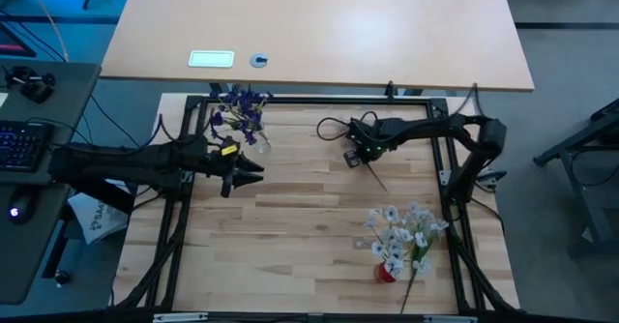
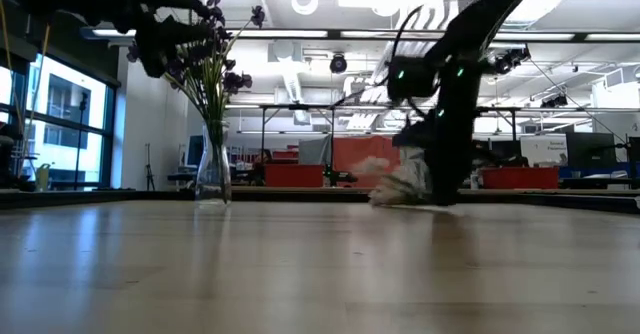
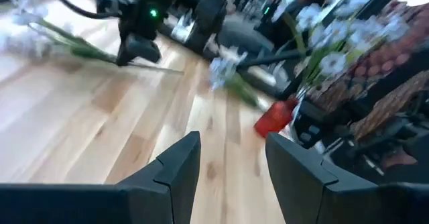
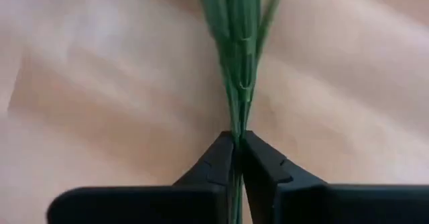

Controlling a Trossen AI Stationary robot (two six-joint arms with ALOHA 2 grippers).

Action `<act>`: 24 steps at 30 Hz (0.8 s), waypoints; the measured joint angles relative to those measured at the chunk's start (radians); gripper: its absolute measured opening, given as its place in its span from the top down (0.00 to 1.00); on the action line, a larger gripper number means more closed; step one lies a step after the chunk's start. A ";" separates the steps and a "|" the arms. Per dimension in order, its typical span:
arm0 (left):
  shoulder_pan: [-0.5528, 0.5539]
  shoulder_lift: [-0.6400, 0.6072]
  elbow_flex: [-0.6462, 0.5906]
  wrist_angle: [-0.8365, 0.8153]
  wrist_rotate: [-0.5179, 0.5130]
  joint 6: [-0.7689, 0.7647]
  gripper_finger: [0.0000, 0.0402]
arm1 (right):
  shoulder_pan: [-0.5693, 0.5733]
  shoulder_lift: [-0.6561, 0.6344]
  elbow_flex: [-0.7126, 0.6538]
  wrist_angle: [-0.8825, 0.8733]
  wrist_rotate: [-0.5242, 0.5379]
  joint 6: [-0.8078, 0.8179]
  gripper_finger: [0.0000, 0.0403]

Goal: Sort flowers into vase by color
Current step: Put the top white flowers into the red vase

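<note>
From above, the pale wooden tabletop [image 1: 290, 226] sits inside a black frame, with a larger light desk [image 1: 319, 23] beyond it carrying a white label plate [image 1: 211, 59] whose writing cannot be read. The purple flowers [image 1: 240, 110] stand at the far left of the tabletop. The white flowers [image 1: 404, 231] stand in a red vase [image 1: 386, 272] at the near right. The left tool [image 1: 250, 169] hovers left of centre, just near of the purple bunch. The right tool [image 1: 356, 157] is down at the far middle, a thin green stem [image 1: 375, 178] running from it toward the near right.

From table height, the purple flowers [image 2: 205, 44] rise from a clear glass vase [image 2: 212, 169] on the left, and a pale spray [image 2: 400, 186] lies on the wood under the right arm. Behind is a large workshop hall with ceiling lights, benches and red boxes.

The left wrist camera shows the left tool [image 3: 231, 163] with its fingers part open and holding nothing, the red vase [image 3: 273, 117] ahead.

The right wrist camera shows the right tool [image 4: 237, 153] pinched narrow on the green stem [image 4: 238, 56], which fans into several strands over the wood.
</note>
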 joint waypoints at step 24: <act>-0.106 0.258 -0.130 0.738 -0.435 -0.160 0.61 | 0.523 -1.110 -0.536 0.481 0.094 0.148 1.00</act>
